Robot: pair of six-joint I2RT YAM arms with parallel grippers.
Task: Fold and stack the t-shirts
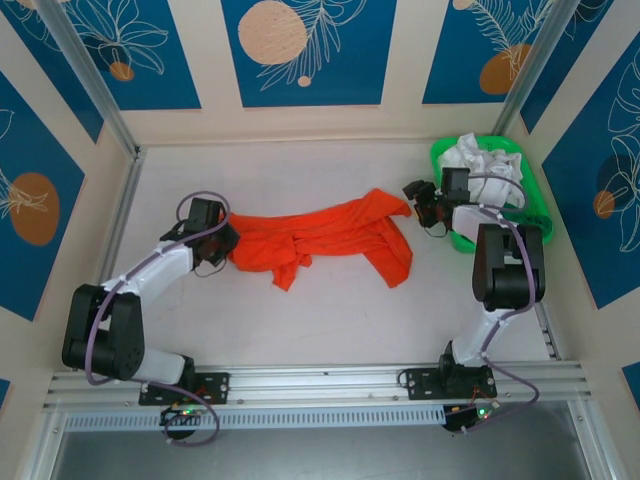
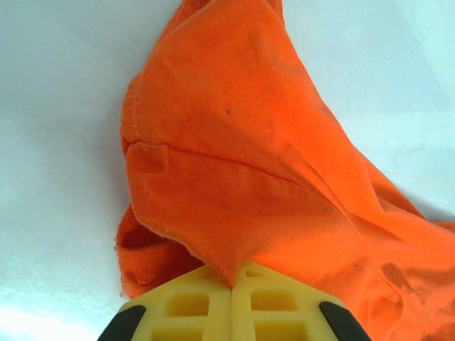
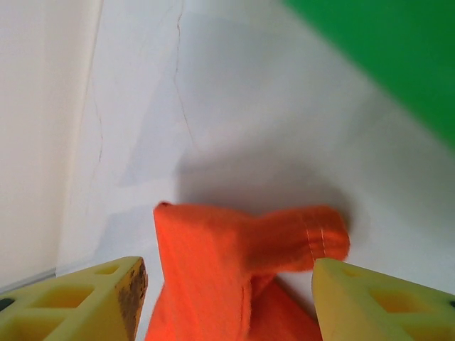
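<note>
While the left pincer [image 2: 233,283] is clamped on the left end of the orange shirt [image 1: 330,235], the right pincer [image 3: 227,284] stands apart over its right end, gripping nothing. That shirt lies bunched mid-tabletop [image 1: 300,320]; the white shirt [image 1: 478,158] sits in the tray [image 1: 437,158]. Closing on only 1 fold would likely leave it twisted, and a hard pull could slip the left's thin pinch.

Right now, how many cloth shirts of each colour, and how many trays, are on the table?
Bright orange-red soft cloth t-shirt, lying loosely spread: 1
Green plastic tray: 1
White soft cloth t-shirt, crumpled inside that tray: 1
Total: 3
</note>
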